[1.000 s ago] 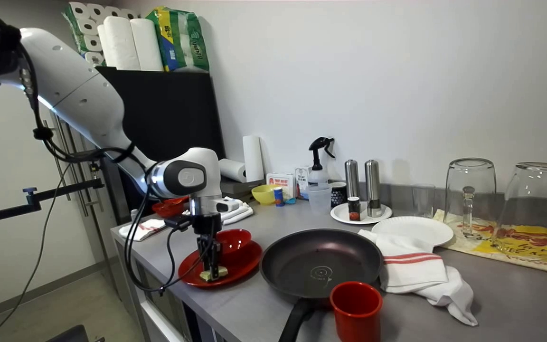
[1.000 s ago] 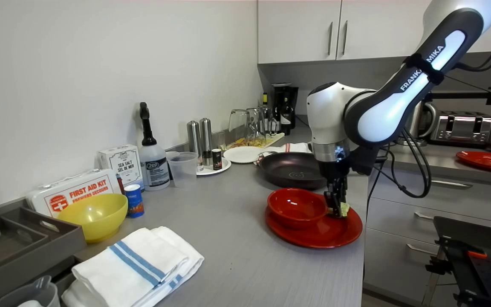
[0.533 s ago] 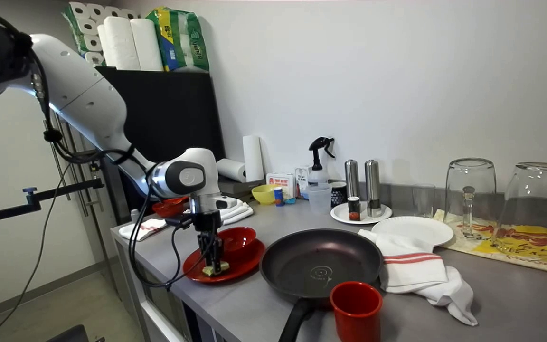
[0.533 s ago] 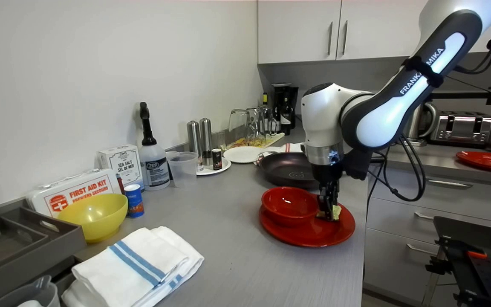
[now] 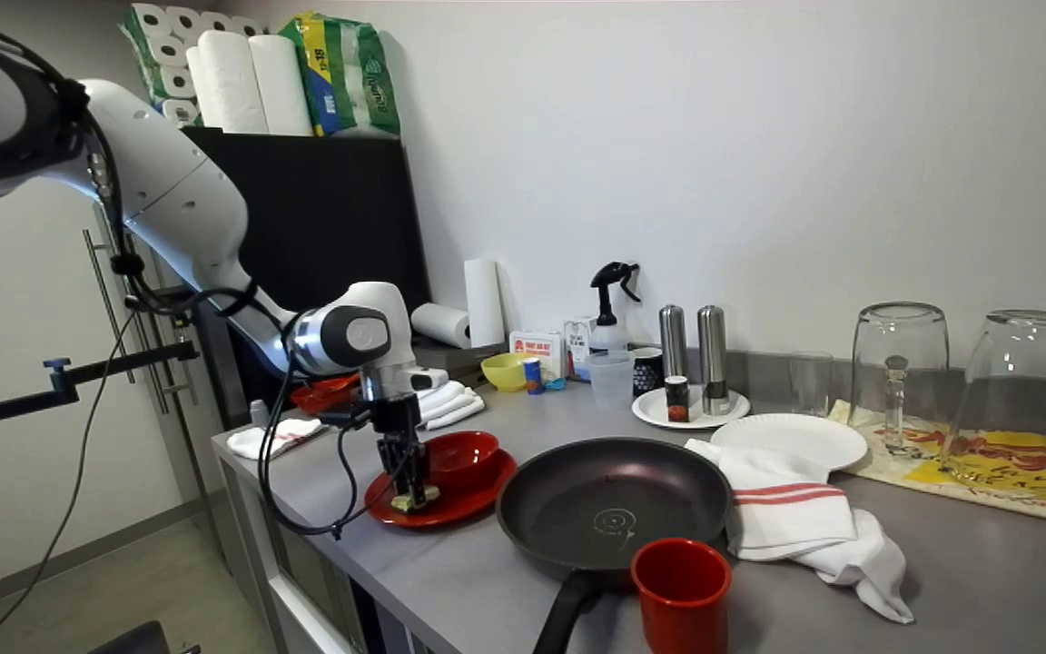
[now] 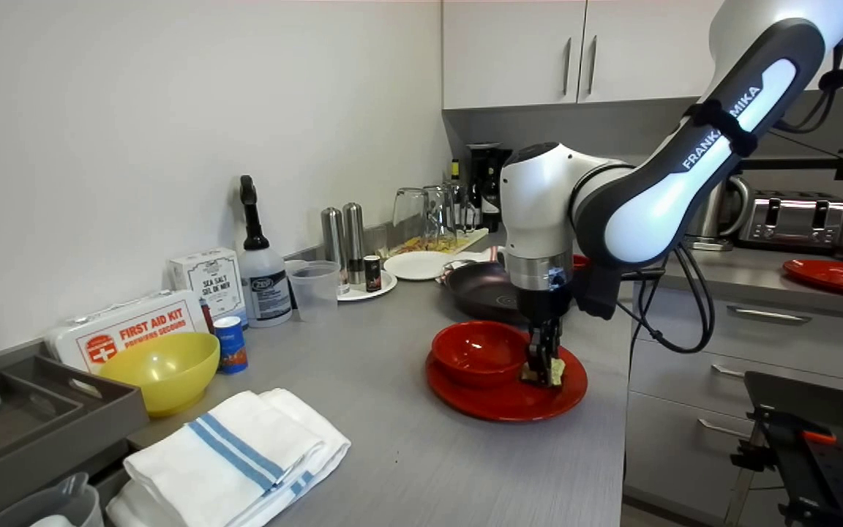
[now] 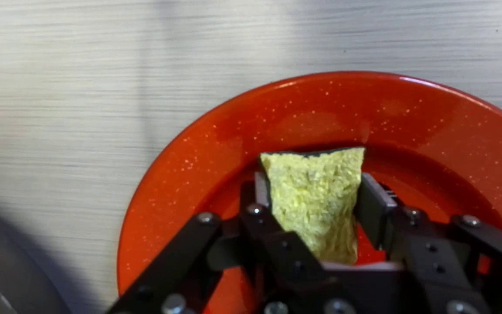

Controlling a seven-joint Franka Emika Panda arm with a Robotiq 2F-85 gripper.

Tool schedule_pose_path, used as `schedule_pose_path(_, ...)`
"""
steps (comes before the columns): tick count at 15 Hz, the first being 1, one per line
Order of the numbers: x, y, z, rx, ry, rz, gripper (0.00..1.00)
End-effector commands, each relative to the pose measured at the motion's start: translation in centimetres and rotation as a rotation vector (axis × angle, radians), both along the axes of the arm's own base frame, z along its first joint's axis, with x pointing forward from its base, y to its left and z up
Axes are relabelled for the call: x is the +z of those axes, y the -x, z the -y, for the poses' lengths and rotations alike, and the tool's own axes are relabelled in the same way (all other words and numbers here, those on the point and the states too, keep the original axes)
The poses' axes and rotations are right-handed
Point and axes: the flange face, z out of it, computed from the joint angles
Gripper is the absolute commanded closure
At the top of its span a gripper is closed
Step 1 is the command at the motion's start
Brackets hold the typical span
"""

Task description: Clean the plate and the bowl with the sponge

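The round red plate [image 5: 479, 501] lies on the counter near its front edge, in both exterior views. On it sits a glossy red bowl [image 6: 478, 353], off to the wall side and outside the wrist view. My gripper [image 7: 314, 192] points down over the plate, shut on the yellow-green sponge [image 7: 316, 200], which is squeezed between the two pads. The sponge [image 6: 557, 372] is down at the plate's surface, beside the bowl; its underside is hidden. In the wrist view the fingers cover the lower part of the plate [image 7: 181, 174].
A black frying pan [image 5: 614, 509] stands close beside the plate, with a red mug [image 5: 682, 590] by its handle. A white cloth [image 5: 795, 518] lies past the pan. Folded towels [image 6: 246, 446] and a yellow bowl [image 6: 165, 369] are farther along the counter.
The plate and the bowl on it have slid away from the counter's front edge toward the wall. My gripper, still holding the sponge, has travelled the same way with them.
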Motion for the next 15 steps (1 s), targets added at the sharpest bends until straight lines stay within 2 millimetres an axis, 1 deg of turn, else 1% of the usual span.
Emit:
schedule_pose_path(1,0.2,-1.3,-1.2,0.007,0.007,0.031,0.75)
schedule_pose_path(5,0.6,-1.8,-2.7,0.021,-0.019,0.039,0.75)
schedule_pose_path(9,0.9,-1.6,-4.2,0.02,-0.061,0.029,0.75)
schedule_pose_path(12,1.0,-1.6,-4.5,0.005,-0.087,0.023,0.75)
schedule_pose_path(15,0.9,-1.7,-4.1,-0.014,-0.094,0.022,0.75)
